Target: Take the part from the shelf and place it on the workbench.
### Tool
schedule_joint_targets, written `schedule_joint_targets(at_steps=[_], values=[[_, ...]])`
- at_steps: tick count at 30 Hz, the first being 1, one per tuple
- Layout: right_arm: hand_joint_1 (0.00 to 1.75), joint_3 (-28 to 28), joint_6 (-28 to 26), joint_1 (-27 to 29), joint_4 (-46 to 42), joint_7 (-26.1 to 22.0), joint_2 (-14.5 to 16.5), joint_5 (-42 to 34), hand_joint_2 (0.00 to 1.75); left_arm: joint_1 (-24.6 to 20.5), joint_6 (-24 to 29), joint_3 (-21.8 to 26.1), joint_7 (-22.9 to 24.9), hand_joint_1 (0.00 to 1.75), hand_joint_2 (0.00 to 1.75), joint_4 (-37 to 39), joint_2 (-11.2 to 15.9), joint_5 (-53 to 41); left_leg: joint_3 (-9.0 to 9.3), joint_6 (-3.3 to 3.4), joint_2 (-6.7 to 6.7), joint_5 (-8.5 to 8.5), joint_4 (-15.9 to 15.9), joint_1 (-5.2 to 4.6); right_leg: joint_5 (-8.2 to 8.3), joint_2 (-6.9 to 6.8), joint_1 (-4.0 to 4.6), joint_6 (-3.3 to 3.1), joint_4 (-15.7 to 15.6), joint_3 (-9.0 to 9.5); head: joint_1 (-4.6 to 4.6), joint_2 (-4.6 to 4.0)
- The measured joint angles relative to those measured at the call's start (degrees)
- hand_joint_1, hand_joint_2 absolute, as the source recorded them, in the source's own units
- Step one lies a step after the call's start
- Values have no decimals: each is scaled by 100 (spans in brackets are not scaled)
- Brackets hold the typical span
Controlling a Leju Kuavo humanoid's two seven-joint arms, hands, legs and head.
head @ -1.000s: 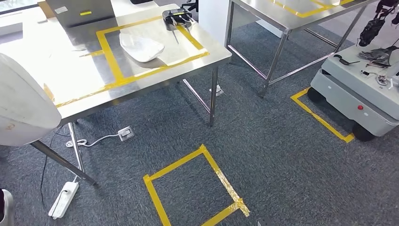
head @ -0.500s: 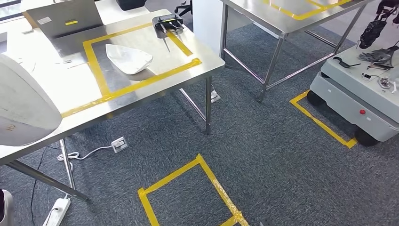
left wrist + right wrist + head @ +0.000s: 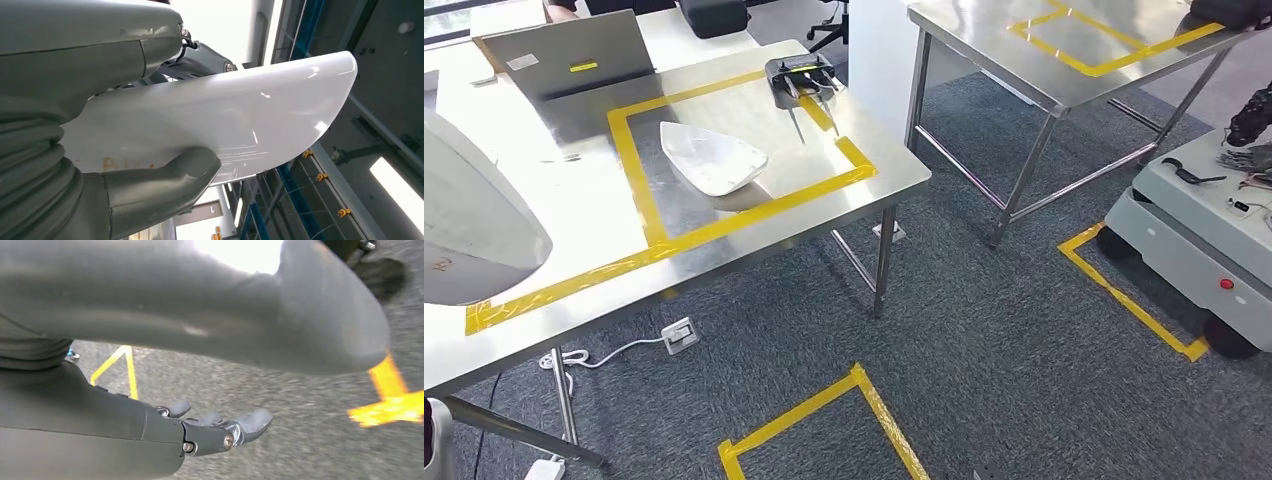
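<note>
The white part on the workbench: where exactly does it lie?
In the head view, the white part lies inside the yellow tape rectangle, left of the black device.

Camera view swung, workbench (image 3: pixel 864 205) now fuller in frame, cart (image 3: pixel 1214 235) toward right edge

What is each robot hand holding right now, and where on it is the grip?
The left robot hand holds the white curved part at one end, thumb pressed on its glossy face. The right robot hand holds nothing, fingers apart above the carpet.

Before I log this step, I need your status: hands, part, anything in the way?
Left hand grips white part. Right hand holds nothing. Another white part and a black device already lie on the workbench.
</note>
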Motion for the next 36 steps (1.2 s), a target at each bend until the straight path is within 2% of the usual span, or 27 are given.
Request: schedule_joint_targets(at_steps=[1, 2, 4, 6, 7, 8, 9, 10, 11, 12, 13, 15, 16, 17, 20, 21, 23, 25, 26, 27, 28, 30, 31, 32, 34, 35, 36], values=[[0, -1, 11, 7, 1, -8, 1, 13, 0, 2, 4, -2, 3, 175, 175, -4, -4, -7, 67, -35, -11, -90, -30, -11, 399, -6, 3, -13, -196, 21, -4, 0], [0, -1, 25, 6, 1, -14, 1, 24, 0, -1, 11, -5, 4, 175, 175, -12, -5, -13, 143, -79, -26, -119, -29, -23, 583, -7, 1, -39, -298, 62, -9, 0], [0, -2, 59, -4, 1, -31, 5, 29, 0, -9, 35, -12, 9, 175, 175, -41, -5, -27, 134, -157, -20, 32, 187, -29, 573, 6, -16, -131, -338, 242, -27, 1], [0, -2, 86, -12, 1, -50, 7, 27, 0, -8, 59, -19, 13, 175, 175, -57, -3, -31, -230, -217, 36, 294, 873, -21, 477, 14, -28, -234, -385, 468, -49, 2], [0, -2, 96, -14, 1, -52, 6, 27, 0, 1, 66, -23, 17, 175, 175, -57, -4, -32, -483, -240, 68, 278, 1222, -15, 402, 17, -26, -269, -405, 579, -61, 2], [0, -2, 102, -16, 1, -50, 5, 28, 0, 5, 72, -23, 19, 175, 175, -56, -3, -38, -715, -254, 83, 104, 1458, -12, 325, 22, -23, -285, -417, 687, -69, 2], [0, -3, 111, -19, 1, -44, 5, 28, 0, 10, 83, -24, 25, 175, 175, -54, -3, -51, -902, -261, 87, -201, 1564, -11, 244, 30, -21, -290, -426, 795, -68, 2], [0, -4, 127, -21, 1, -40, 4, 26, 0, 14, 96, -25, 31, 175, 175, -48, -3, -64, -1041, -261, 91, -533, 1550, -11, 159, 41, -18, -291, -429, 909, -72, 2], [0, -6, 150, -22, 1, -39, 4, 19, 0, 14, 113, -25, 35, 175, 175, -39, -3, -76, -1135, -251, 94, -772, 1437, -11, 62, 54, -15, -292, -432, 1028, -70, 2], [0, -9, 185, -21, 1, -41, 4, 2, 0, 15, 134, -26, 43, 175, 175, -28, -3, -84, -1188, -228, 98, -810, 1232, -11, -40, 65, -8, -292, -432, 1151, -72, 2], [0, -15, 227, -19, 1, -45, 5, -25, 0, 15, 151, -27, 55, 175, 175, -15, -3, -84, -1214, -188, 111, -578, 943, -13, -139, 68, 0, -290, -432, 1267, -73, 2], [0, -34, 303, -14, 4, -50, 13, -74, 0, 18, 177, -34, 100, 175, 175, 20, 10, -83, -1245, -100, 199, 388, 362, -41, -323, 63, 25, -268, -399, 1446, -77, 2], [0, -46, 326, -12, 6, -42, 16, -81, 0, 17, 182, -42, 131, 175, 175, 39, 21, -79, -1244, -72, 227, 788, 210, -60, -411, 54, 38, -237, -376, 1486, -80, 2], [0, -56, 336, -11, 8, -33, 20, -77, 0, 8, 185, -51, 158, 175, 175, 57, 32, -69, -1242, -55, 234, 1005, 161, -77, -486, 41, 49, -200, -356, 1516, -82, 2], [0, -68, 340, -50, 4, -26, 16, -50, 0, -62, 187, -76, 204, 175, 175, 90, 53, -21, -1174, -1, 107, 1007, 164, -55, -652, -17, 48, -88, -321, 1569, -82, 2], [0, -69, 342, -75, 2, -32, 14, -43, 0, -86, 187, -80, 206, 175, 175, 98, 58, -6, -1148, 28, 73, 991, 139, -38, -726, -22, 40, -55, -188, 1510, -80, 2], [0, -68, 345, -112, 1, -40, 15, -33, 0, -111, 187, -87, 200, 175, 175, 117, 65, 14, -1112, 77, 12, 952, 115, -26, -938, -12, 17, 7, 402, 1154, -74, 2], [0, -68, 341, -116, 1, -25, 17, -26, 0, -110, 186, -93, 199, 175, 175, 157, 65, 17, -1092, 96, -82, 908, 117, -25, -1074, -10, -5, 49, 1075, 649, -73, 2], [0, -70, 331, -106, 1, -13, 17, -24, 0, -108, 184, -96, 202, 175, 175, 179, 64, 18, -1075, 92, -143, 886, 120, -22, -997, -7, -12, 58, 1186, 493, -73, 2], [0, -73, 316, -97, 1, -4, 16, -23, 0, -108, 181, -98, 204, 175, 175, 199, 64, 19, -1053, 80, -212, 865, 124, -19, -814, 5, -18, 60, 1094, 436, -73, 2], [0, -76, 301, -91, 1, 1, 14, -23, 0, -108, 179, -101, 205, 175, 175, 216, 64, 19, -1028, 63, -278, 846, 129, -14, -546, 49, -26, 56, 792, 490, -72, 2], [0, -85, 283, -87, 1, 2, 10, -24, 0, -114, 175, -120, 207, 175, 175, 246, 64, 19, -1009, 13, -401, 816, 147, -5, -147, 335, -55, 23, 96, 690, -76, 3], [0, -89, 281, -90, 1, 1, 9, -24, 0, -117, 174, -135, 207, 175, 175, 258, 63, 20, -1015, -22, -460, 812, 148, 2, -66, 456, -61, 1, -125, 761, -77, 3], [0, -91, 281, -92, 1, -1, 9, -24, 0, -120, 172, -150, 207, 175, 175, 270, 62, 20, -1027, -64, -524, 818, 140, 9, -64, 529, -59, -28, -218, 794, -77, 3], [0, -94, 282, -96, 1, -13, 20, -24, 0, -117, 169, -166, 206, 175, 175, 290, 71, 21, -1049, -150, -653, 846, 104, 20, -56, 410, -52, -92, -268, 842, -73, 2], [0, -96, 284, -95, 0, -22, 24, -24, 0, -114, 169, -168, 203, 175, 175, 297, 82, 23, -1066, -183, -613, 835, 119, 10, -42, 332, -62, -134, -298, 878, -80, 2], [0, -97, 285, -93, -1, -30, 28, -24, 0, -121, 168, -170, 202, 175, 175, 305, 94, 27, -1119, -212, -482, 768, 223, -1, -29, 249, -76, -174, -333, 917, -100, 2]])
